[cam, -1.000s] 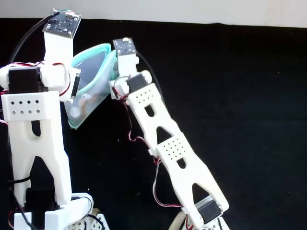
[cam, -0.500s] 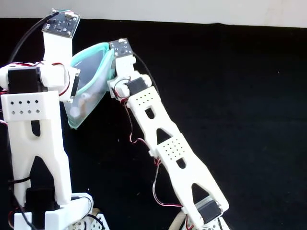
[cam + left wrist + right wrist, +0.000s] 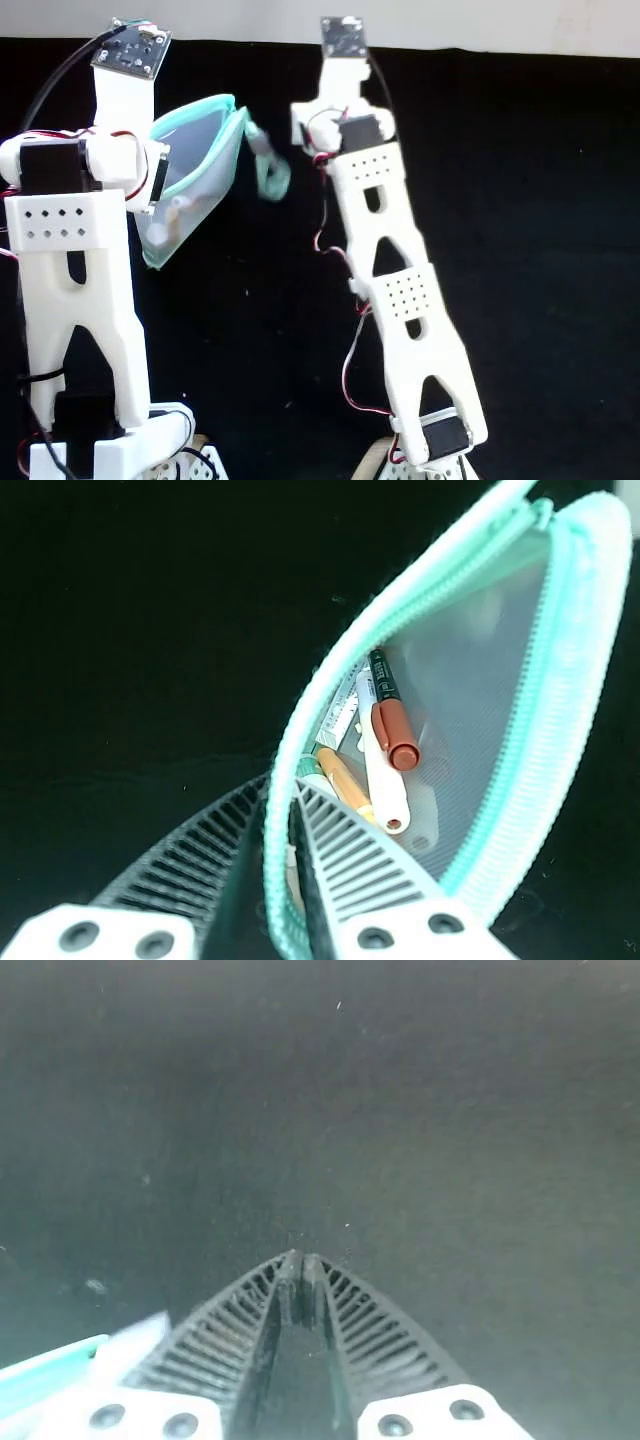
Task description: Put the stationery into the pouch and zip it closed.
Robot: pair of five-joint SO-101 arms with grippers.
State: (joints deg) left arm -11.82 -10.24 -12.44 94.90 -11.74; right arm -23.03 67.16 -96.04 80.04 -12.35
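- Teal-rimmed mesh pouch (image 3: 192, 178) was held up at the pincer end of the left arm (image 3: 70, 250), mouth gaping. A blurred teal tab (image 3: 270, 168) dangled on the pouch's far side from that pincer. The right arm (image 3: 388, 235) stood apart from the pouch, over the black table (image 3: 520, 250).
- Left wrist view: left pincer (image 3: 283, 792) was clamped on the pouch's zipper rim, pinched between its fingers. Just past the fingertips, inside the pouch, lay a brown-capped pen (image 3: 393, 735), a white pen (image 3: 383, 792) and an orange pencil (image 3: 340, 778).
- Right wrist view: right pincer (image 3: 300, 1265) was pressed together, nothing between its fingers, with black table beyond. A sliver of teal (image 3: 45, 1378) sat beside its base.
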